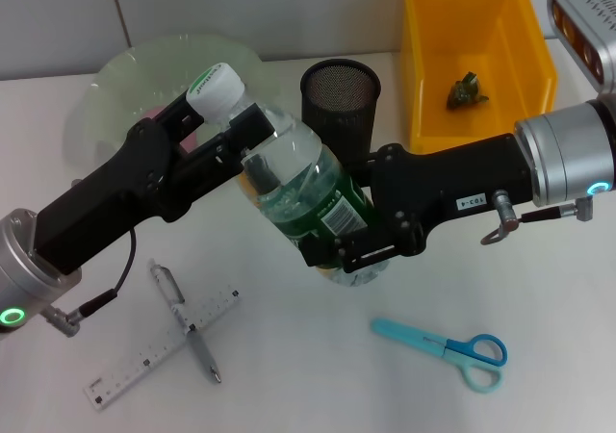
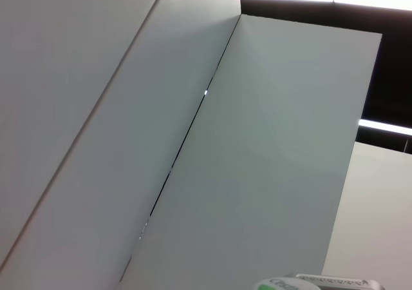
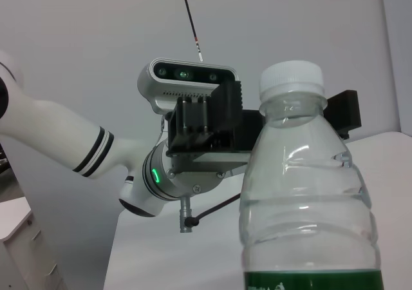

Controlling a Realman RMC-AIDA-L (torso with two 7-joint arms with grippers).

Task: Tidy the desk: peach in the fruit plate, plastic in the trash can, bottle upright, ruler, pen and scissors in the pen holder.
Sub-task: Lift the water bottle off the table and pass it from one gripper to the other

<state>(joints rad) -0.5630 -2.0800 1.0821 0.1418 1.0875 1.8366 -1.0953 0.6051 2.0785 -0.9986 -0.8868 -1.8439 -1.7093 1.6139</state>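
Note:
A clear water bottle (image 1: 298, 178) with a white cap and green label is held tilted above the table, cap toward the back left. My left gripper (image 1: 228, 115) is shut on its neck just below the cap. My right gripper (image 1: 351, 212) is shut on its lower body at the label. The right wrist view shows the bottle (image 3: 302, 187) close up with the left gripper (image 3: 257, 122) behind it. A clear ruler (image 1: 164, 346) and a pen (image 1: 188, 322) lie crossed at the front left. Blue scissors (image 1: 448, 348) lie at the front right. The black mesh pen holder (image 1: 340, 96) stands behind the bottle.
A pale green fruit plate (image 1: 115, 77) sits at the back left, with a bit of pink peach (image 1: 157, 115) showing behind my left arm. A yellow bin (image 1: 476, 125) at the back right holds a crumpled plastic piece (image 1: 467, 89).

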